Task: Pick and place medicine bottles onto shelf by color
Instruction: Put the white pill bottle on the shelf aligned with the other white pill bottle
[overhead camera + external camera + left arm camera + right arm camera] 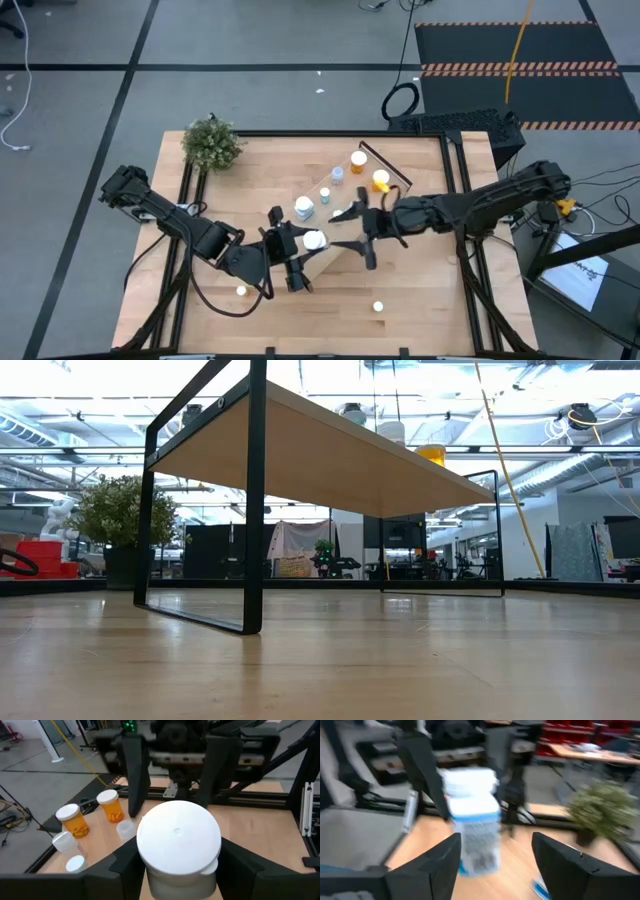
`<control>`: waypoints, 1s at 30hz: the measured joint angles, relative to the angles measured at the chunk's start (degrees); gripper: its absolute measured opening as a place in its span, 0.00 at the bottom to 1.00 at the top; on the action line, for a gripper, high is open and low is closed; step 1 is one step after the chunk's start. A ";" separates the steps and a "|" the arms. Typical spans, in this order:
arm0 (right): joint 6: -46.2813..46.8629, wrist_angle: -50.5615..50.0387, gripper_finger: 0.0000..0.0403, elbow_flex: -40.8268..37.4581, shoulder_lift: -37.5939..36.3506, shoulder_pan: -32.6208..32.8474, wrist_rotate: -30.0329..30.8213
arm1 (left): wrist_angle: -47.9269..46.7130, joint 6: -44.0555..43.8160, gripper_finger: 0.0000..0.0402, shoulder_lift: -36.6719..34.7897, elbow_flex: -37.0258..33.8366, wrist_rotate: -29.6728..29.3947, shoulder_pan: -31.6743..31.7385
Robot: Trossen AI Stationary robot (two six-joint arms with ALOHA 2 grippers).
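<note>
Light-wood table (pixel 420 290) with shelf (pixel 395 175), dark-striped grey floor around

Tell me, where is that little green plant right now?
Seen from above, the plant stands at the table's far left corner, apart from the bottles on the shelf and beyond the left arm.
</note>
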 joint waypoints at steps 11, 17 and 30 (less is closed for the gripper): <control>-0.33 -13.75 0.63 0.02 -7.25 7.59 16.29 | 1.91 -7.66 0.48 1.00 -0.02 -0.15 2.48; -1.92 -15.99 0.62 0.02 -8.59 10.22 23.44 | 4.04 -7.85 0.47 3.29 0.70 -0.27 4.74; -4.29 -19.80 0.62 0.02 -11.51 11.53 30.57 | 0.72 -10.73 0.46 7.28 0.73 -1.52 7.60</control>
